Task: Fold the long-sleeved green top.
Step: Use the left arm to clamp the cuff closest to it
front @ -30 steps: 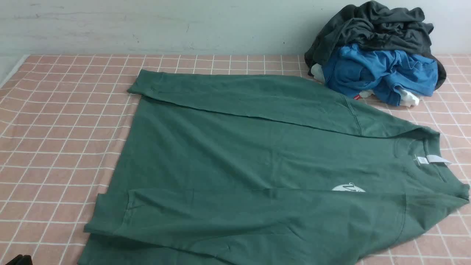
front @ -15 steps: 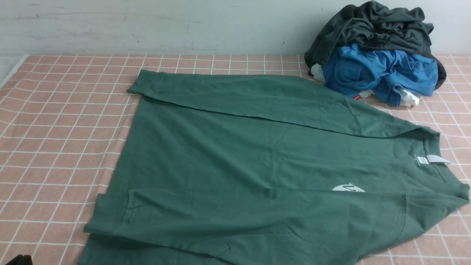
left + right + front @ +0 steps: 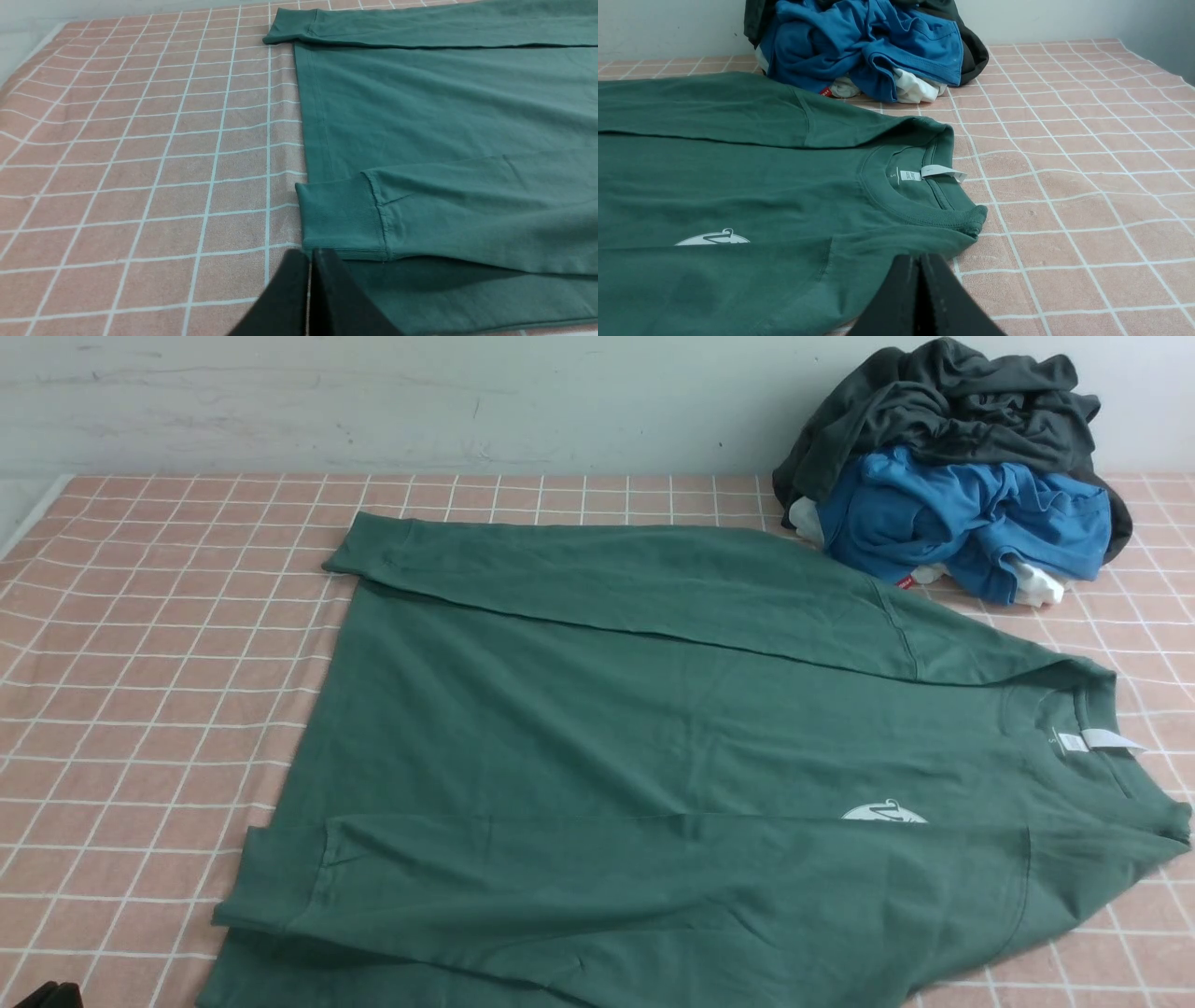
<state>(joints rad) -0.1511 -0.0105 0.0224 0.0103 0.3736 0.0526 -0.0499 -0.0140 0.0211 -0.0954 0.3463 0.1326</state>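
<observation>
The green long-sleeved top [image 3: 653,747] lies flat on the checked cloth, collar and white neck label [image 3: 1100,739] to the right, hem to the left. Both sleeves are folded in over the body. The near sleeve partly covers the white chest logo [image 3: 883,814]. My left gripper [image 3: 310,255] is shut and empty, just short of the near sleeve's ribbed cuff [image 3: 341,219]. My right gripper [image 3: 919,259] is shut and empty, at the top's [image 3: 738,186] near shoulder edge below the collar [image 3: 924,205]. Only a dark corner of the left arm [image 3: 47,995] shows in the front view.
A pile of clothes stands at the back right by the wall: a dark charcoal-grey garment [image 3: 943,401] over a bright blue one [image 3: 962,518], with white fabric underneath. The pink checked cloth [image 3: 149,663] covers the table, whose left edge shows at the far left.
</observation>
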